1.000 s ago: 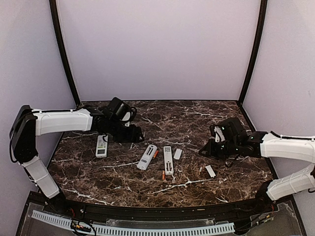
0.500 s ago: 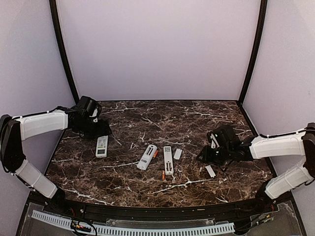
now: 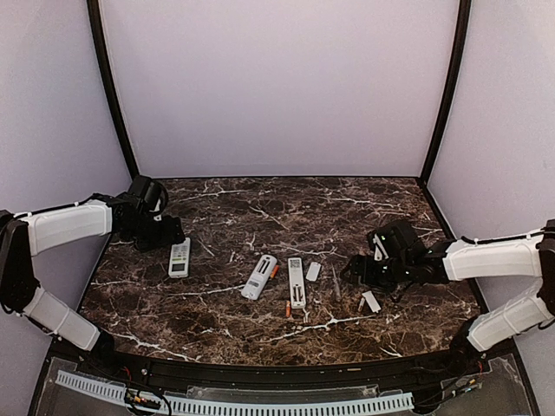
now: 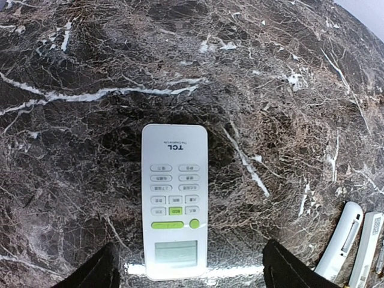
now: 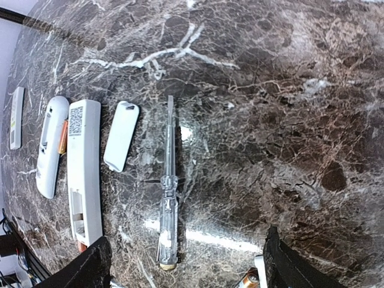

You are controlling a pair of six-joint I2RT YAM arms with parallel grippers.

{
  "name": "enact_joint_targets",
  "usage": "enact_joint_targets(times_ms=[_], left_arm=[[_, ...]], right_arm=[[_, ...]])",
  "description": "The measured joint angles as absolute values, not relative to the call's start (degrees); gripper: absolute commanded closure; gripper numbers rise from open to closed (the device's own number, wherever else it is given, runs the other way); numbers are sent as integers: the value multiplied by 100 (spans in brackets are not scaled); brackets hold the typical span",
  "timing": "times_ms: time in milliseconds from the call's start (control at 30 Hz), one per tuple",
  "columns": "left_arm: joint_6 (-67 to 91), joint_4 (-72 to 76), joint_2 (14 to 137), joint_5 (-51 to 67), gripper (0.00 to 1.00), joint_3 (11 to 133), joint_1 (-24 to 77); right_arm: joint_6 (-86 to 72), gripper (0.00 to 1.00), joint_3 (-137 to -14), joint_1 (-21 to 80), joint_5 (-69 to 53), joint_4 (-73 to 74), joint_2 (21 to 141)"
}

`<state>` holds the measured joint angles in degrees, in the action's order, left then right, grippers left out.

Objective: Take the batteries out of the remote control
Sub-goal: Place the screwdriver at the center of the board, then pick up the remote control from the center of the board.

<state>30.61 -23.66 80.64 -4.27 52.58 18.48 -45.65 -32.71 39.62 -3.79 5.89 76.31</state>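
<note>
While two opened remotes lie at the middle of the table with orange batteries beside them, I judge the step in hand concerns the face-up TCL remote near its left edge. My left gripper hovers over it, spread wide, empty. My right gripper, equally spread and empty, hangs above a clear screwdriver. Next, the TCL remote likely needs turning face down.

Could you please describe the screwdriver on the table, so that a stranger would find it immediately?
On the dark marble table, look right of centre, just ahead of the right gripper. The screwdriver lies there beside a small white cover plate. Alone among the white pieces nearby, it is a slim, transparent rod with a metal blade.
</note>
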Motion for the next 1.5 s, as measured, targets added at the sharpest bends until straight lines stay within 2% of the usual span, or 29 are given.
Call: enact_joint_targets(times_ms=[233,767,967,1300,1367,1500], left_arm=[[3087,-2403,8412,-545,12,5229,1848],[3011,-2185,9443,-220,13,5179,1848],[2912,-2165,9498,-298,19,5216,1848],[2777,-2449,9848,-814,34,5566,2051],[2783,-2477,9870,-875,42,5601,2071],[2814,-2477,9874,-902,50,5603,2086]], right_arm=[[-4453,13,-3323,3962,-187,720,7205],[-4333,11,-3516,3962,40,781,7196],[-4335,12,-3516,3962,145,797,7118],[-4362,12,-3516,3962,228,801,7102],[-4364,12,-3516,3962,248,808,7102],[-4372,12,-3516,3962,268,838,7087]])
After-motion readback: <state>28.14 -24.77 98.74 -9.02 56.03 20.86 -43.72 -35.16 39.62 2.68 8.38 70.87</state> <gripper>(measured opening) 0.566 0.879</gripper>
